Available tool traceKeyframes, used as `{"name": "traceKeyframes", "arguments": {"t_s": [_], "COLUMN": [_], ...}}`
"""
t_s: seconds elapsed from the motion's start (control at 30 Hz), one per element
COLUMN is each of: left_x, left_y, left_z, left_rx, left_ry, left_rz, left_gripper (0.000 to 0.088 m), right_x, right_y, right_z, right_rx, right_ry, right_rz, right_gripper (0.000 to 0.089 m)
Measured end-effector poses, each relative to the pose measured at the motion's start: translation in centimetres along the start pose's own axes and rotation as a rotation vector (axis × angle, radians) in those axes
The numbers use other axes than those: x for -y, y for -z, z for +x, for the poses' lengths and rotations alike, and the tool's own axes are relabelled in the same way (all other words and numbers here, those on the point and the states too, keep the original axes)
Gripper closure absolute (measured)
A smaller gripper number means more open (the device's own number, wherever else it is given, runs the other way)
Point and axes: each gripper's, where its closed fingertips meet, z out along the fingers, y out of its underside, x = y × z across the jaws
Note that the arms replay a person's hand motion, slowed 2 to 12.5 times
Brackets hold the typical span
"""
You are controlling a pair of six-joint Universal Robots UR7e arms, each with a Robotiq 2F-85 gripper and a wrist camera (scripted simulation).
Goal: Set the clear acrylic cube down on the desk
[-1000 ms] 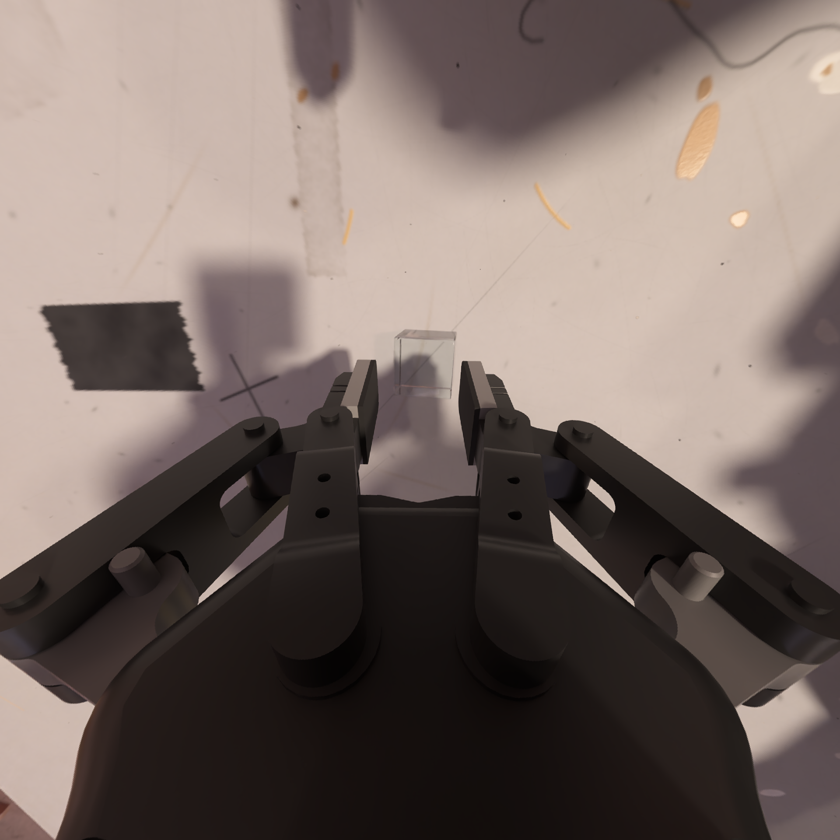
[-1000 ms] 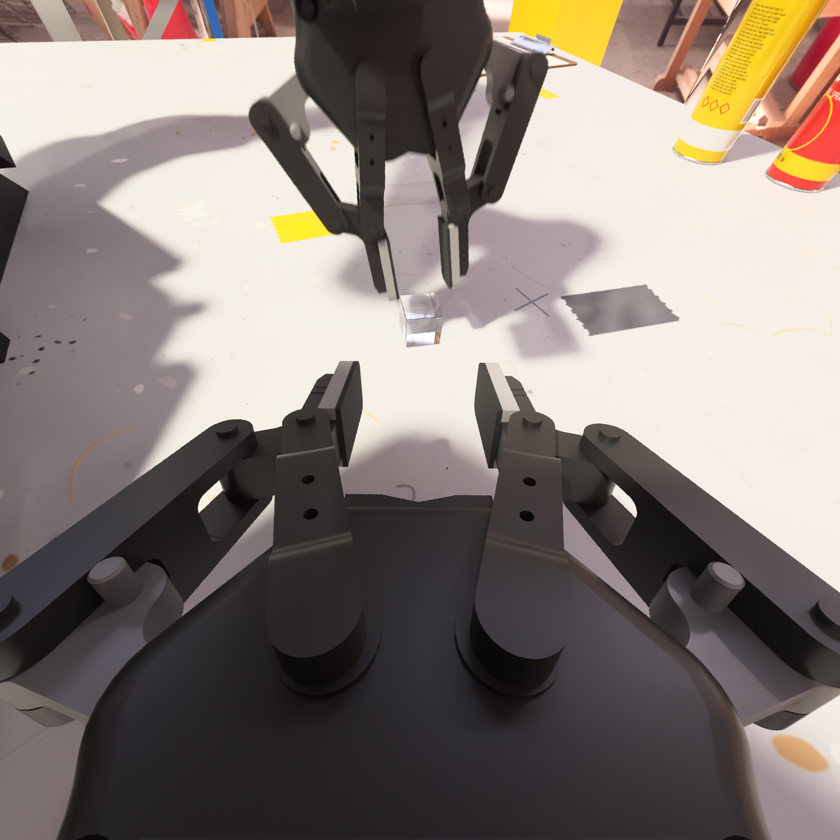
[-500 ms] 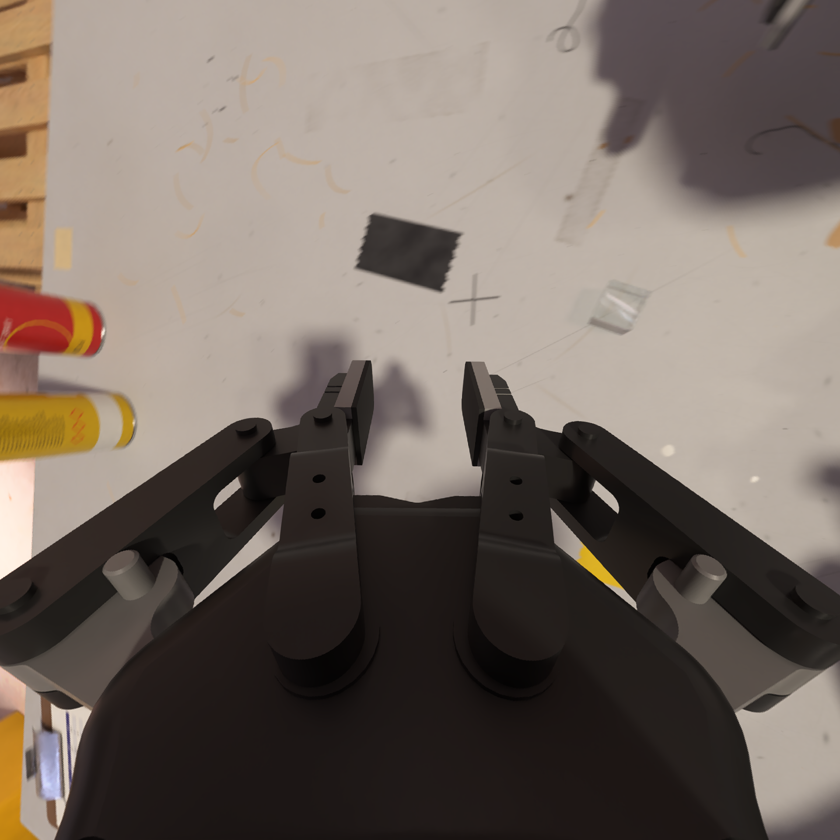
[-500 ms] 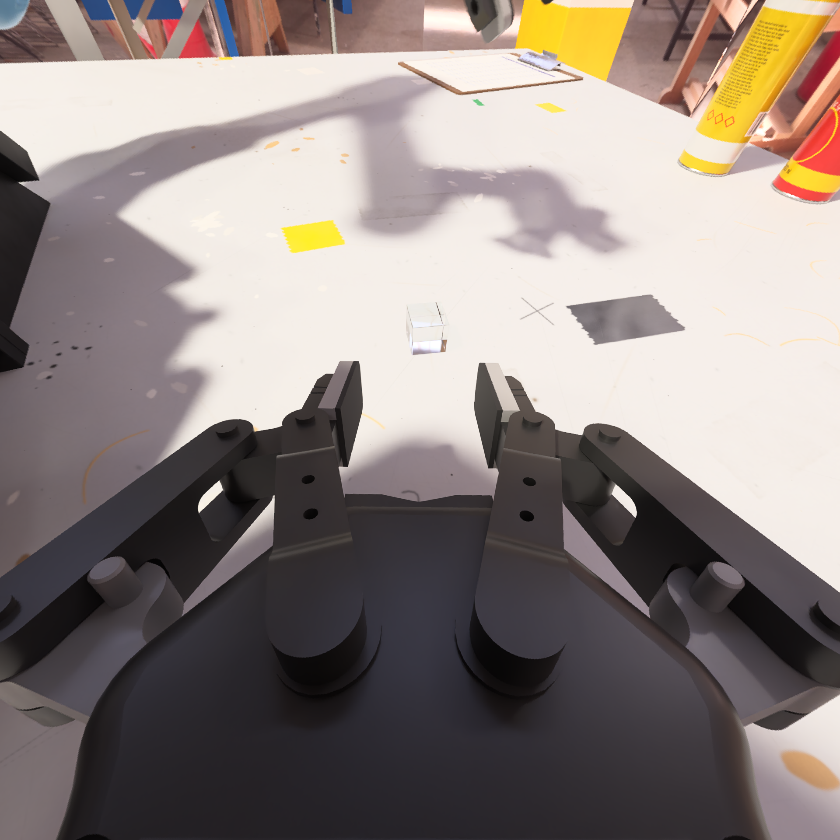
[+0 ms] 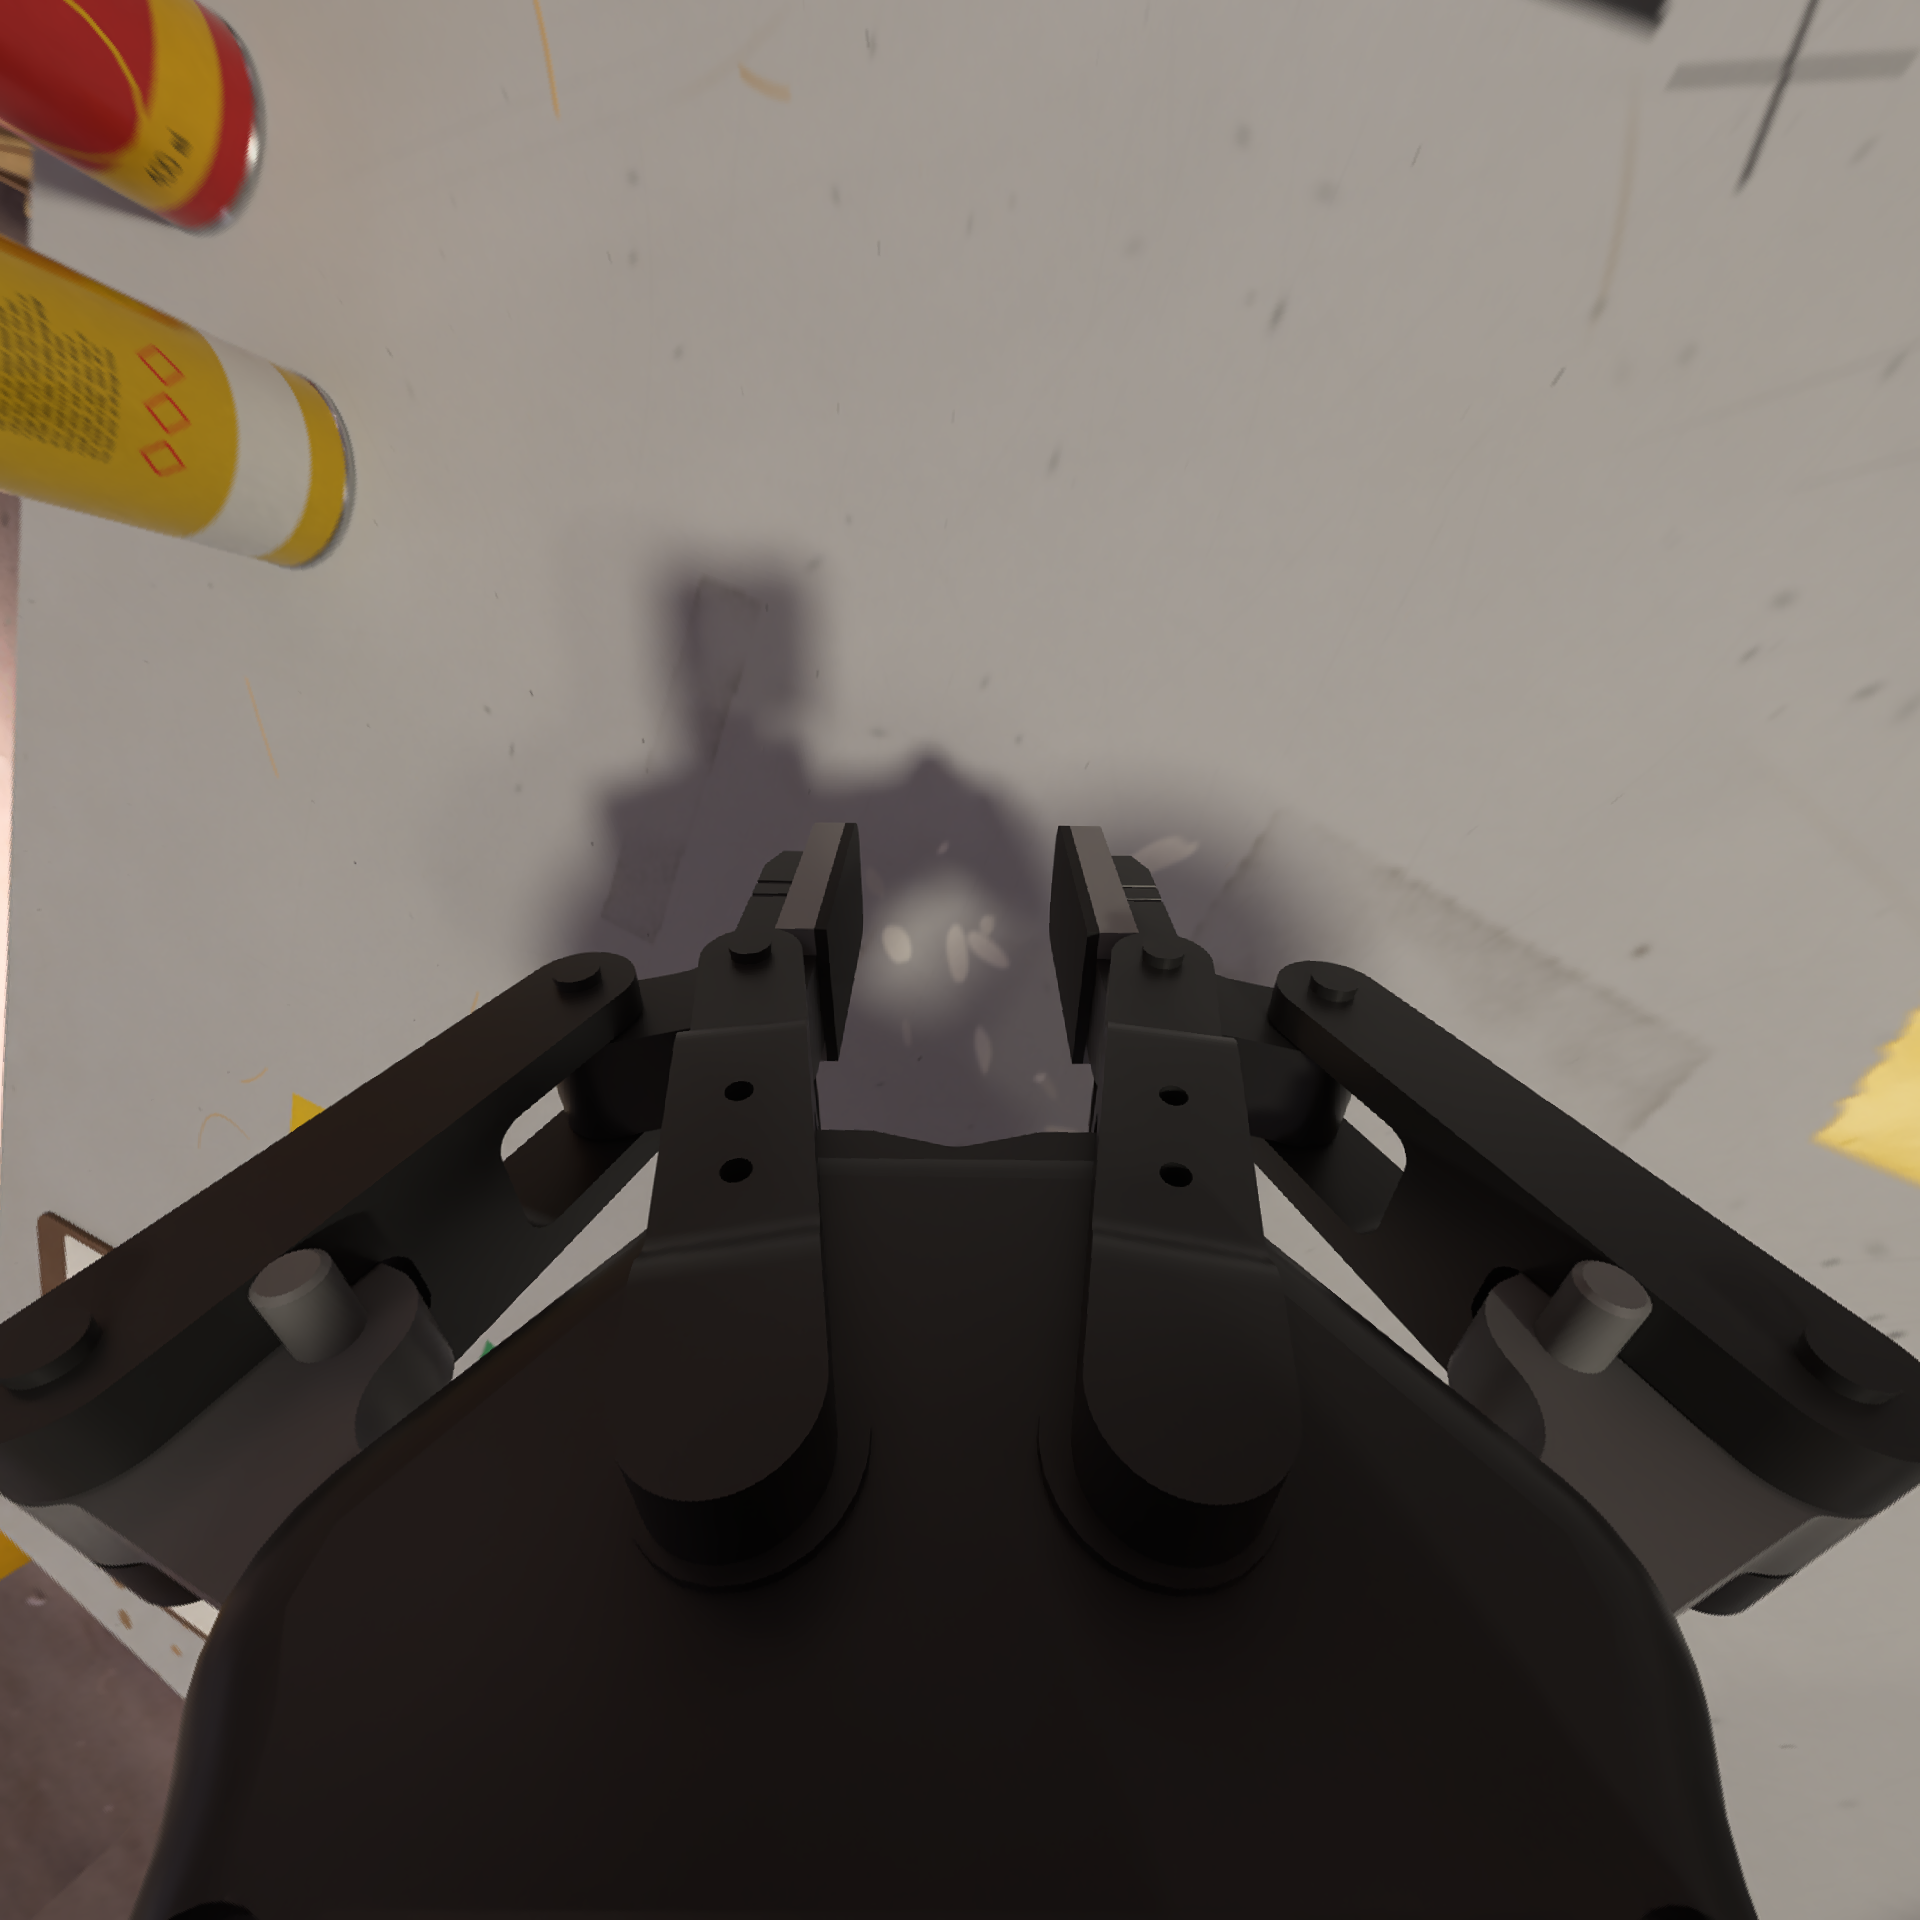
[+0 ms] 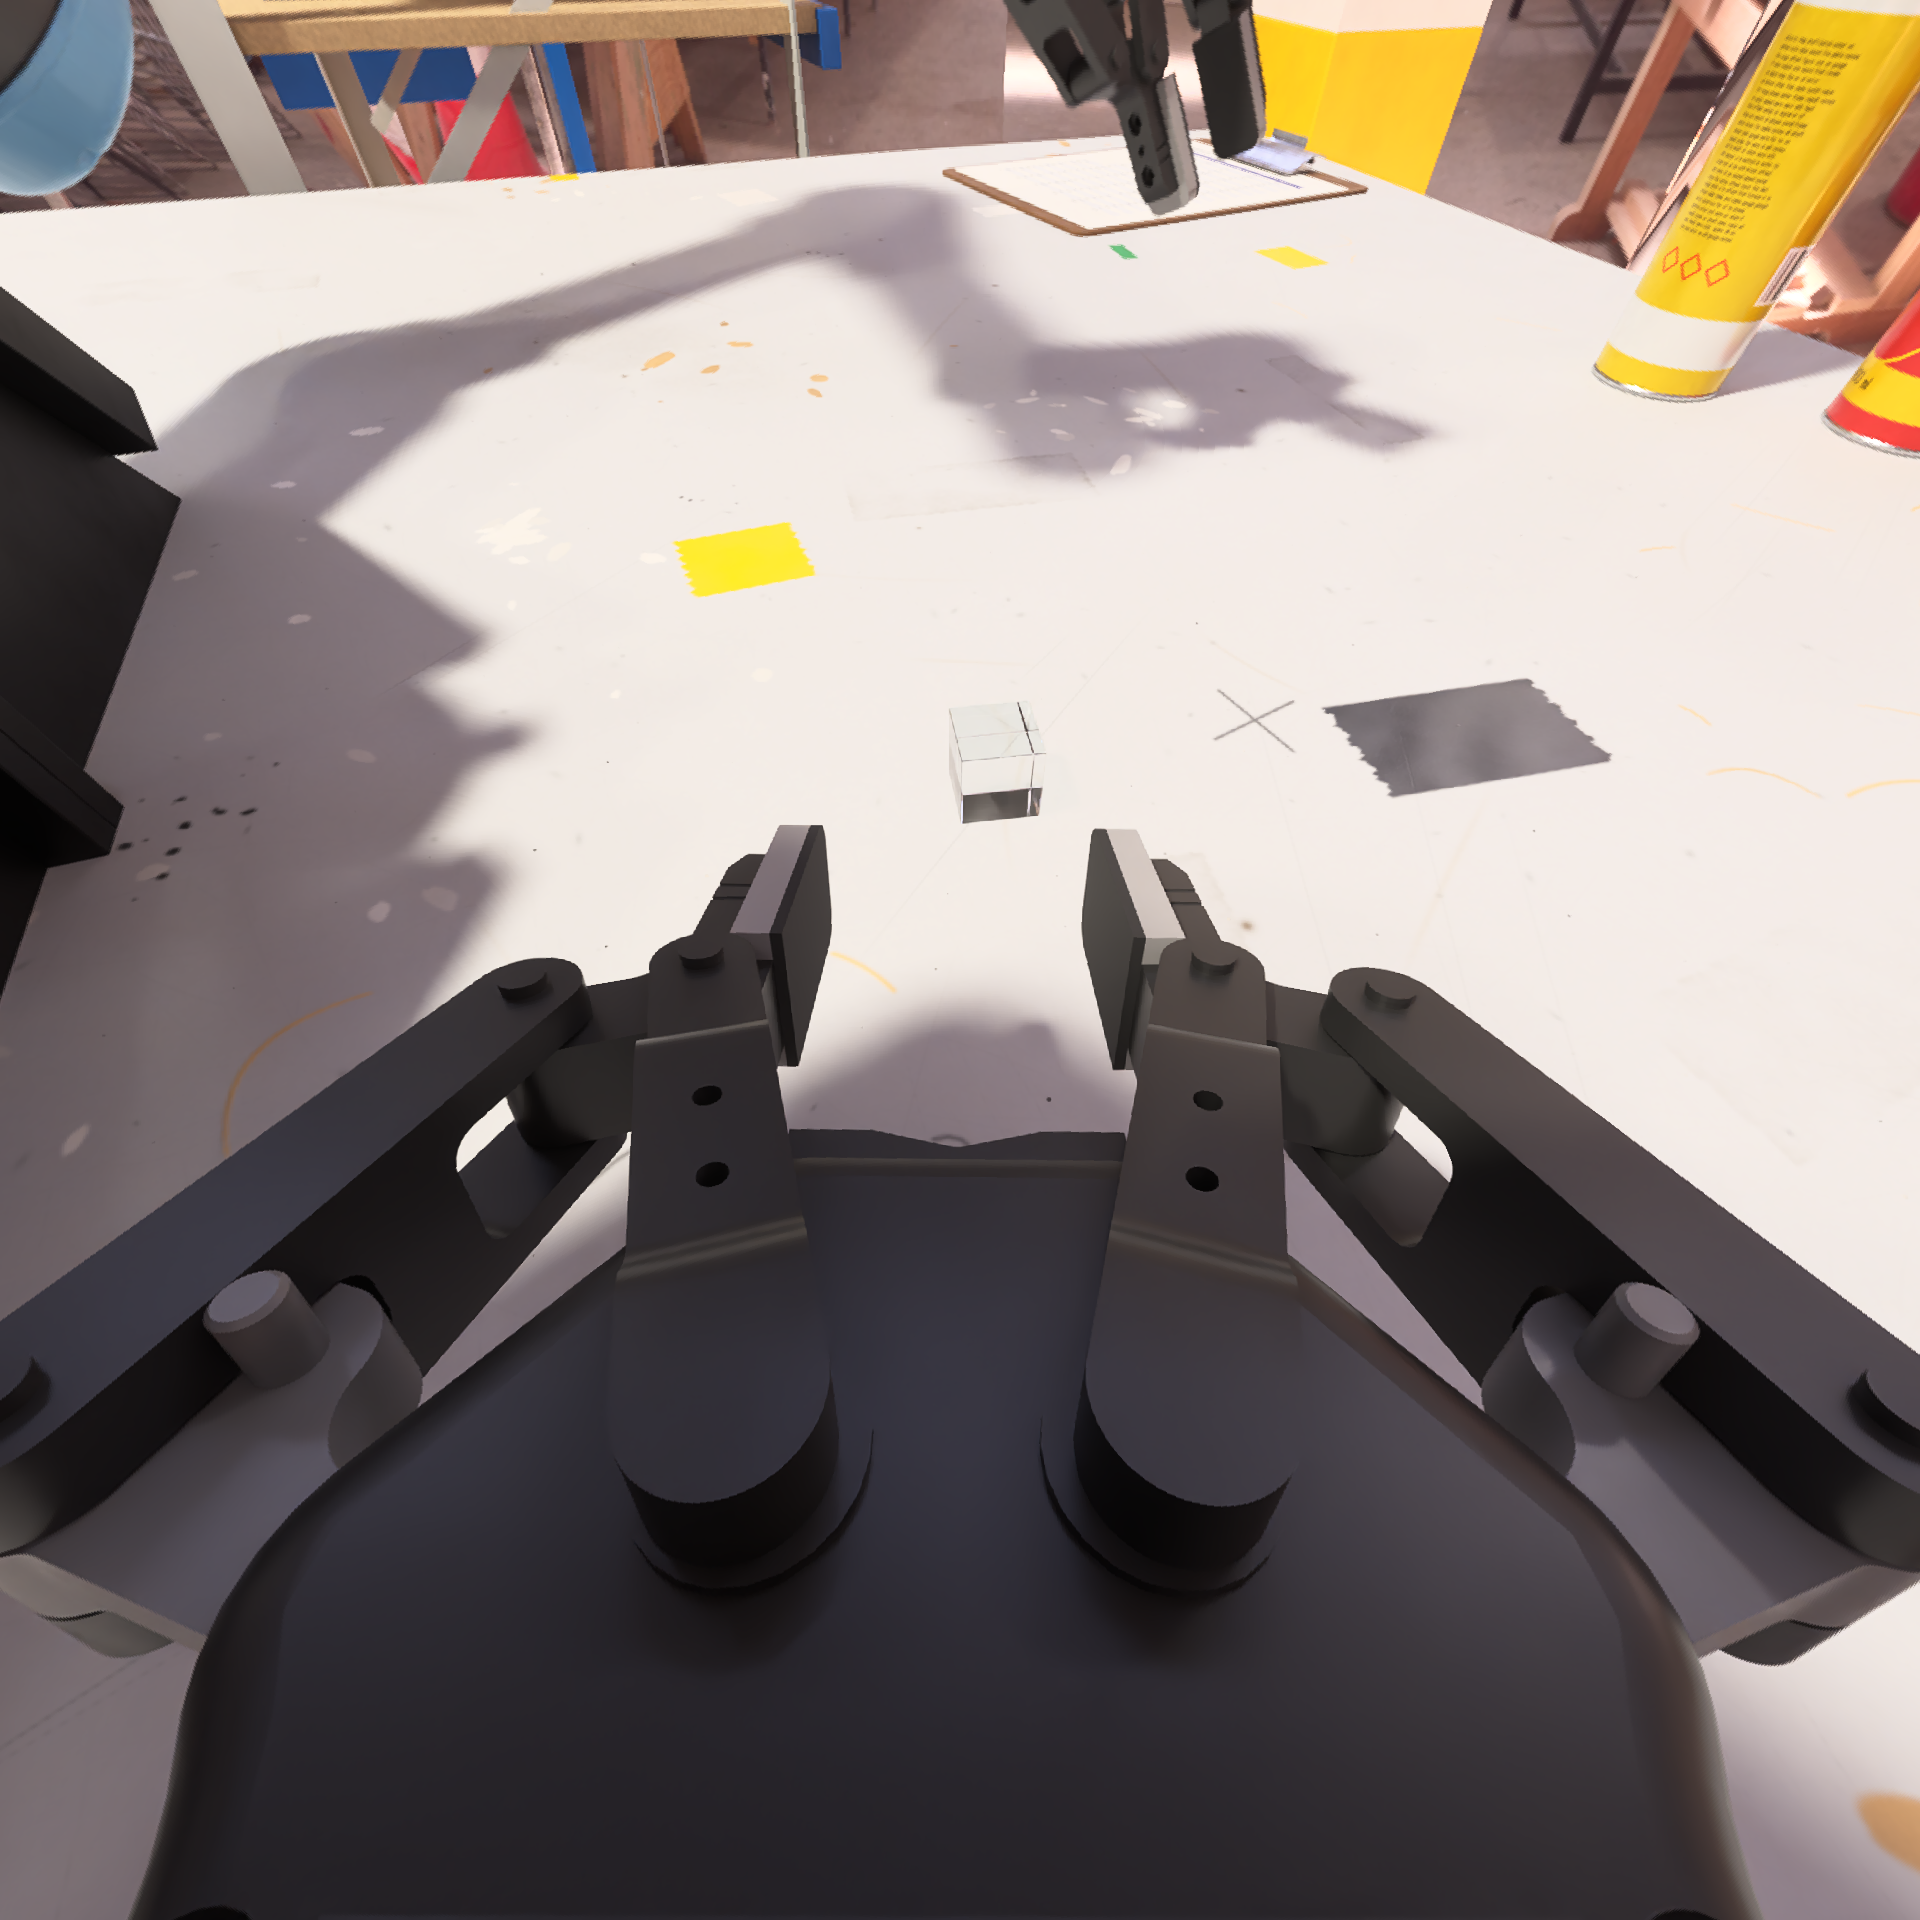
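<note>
The clear acrylic cube [image 6: 995, 761] rests on the white desk [image 6: 1195, 582], alone, just ahead of my right gripper [image 6: 956, 862]. My right gripper is open and empty, a short way behind the cube and above the desk. My left gripper [image 5: 956, 862] is open and empty, looking down at bare desk over its own shadow; the cube is out of its view. In the right wrist view the left gripper [image 6: 1195, 135] hangs high over the far side of the desk, well away from the cube.
A pencilled cross [image 6: 1255, 719] and a grey tape patch [image 6: 1465, 736] lie right of the cube. A yellow tape patch [image 6: 743, 559] lies beyond it. Yellow [image 6: 1756, 197] and red [image 6: 1886, 384] cans stand far right. A clipboard [image 6: 1153, 187] lies at the back, a black box [image 6: 62, 582] at left.
My left gripper has risen off the cube and swung away toward the cans and the far side of the desk. The cube stays on the desk. My right gripper has moved only slightly.
</note>
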Motion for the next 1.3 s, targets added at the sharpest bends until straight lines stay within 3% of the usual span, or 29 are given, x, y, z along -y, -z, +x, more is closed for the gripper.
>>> {"name": "traceKeyframes", "arguments": {"t_s": [0.27,0.43,0.63,0.9,1.3], "left_x": [-5.1,-6.7,-7.0,-6.6,-5.1], "left_y": [-3.1,-4.1,-4.6,-5.1,-6.1], "left_z": [-0.7,-0.2,0.9,1.3,1.5], "left_rx": [-0.090,-0.154,-0.235,-0.261,-0.313], "left_ry": [-0.144,-0.259,-0.371,-0.492,-0.523], "left_rz": [-0.075,-0.093,-0.069,-0.045,0.018], "left_gripper": [0.0573,0.0580,0.0591,0.0609,0.0558], "right_x": [-0.2,-0.1,0.1,0.1,0.0], "right_y": [-0.3,-0.4,-0.4,-0.5,-0.7], "right_z": [0.4,0.7,1.1,1.4,2.1], "right_rx": [0.018,0.032,0.053,0.058,0.060], "right_ry": [-0.049,-0.089,-0.129,-0.158,-0.198], "right_rz": [0.002,0.014,0.026,0.032,0.031], "right_gripper": [0.0462,0.0468,0.0476,0.0485,0.0489]}}
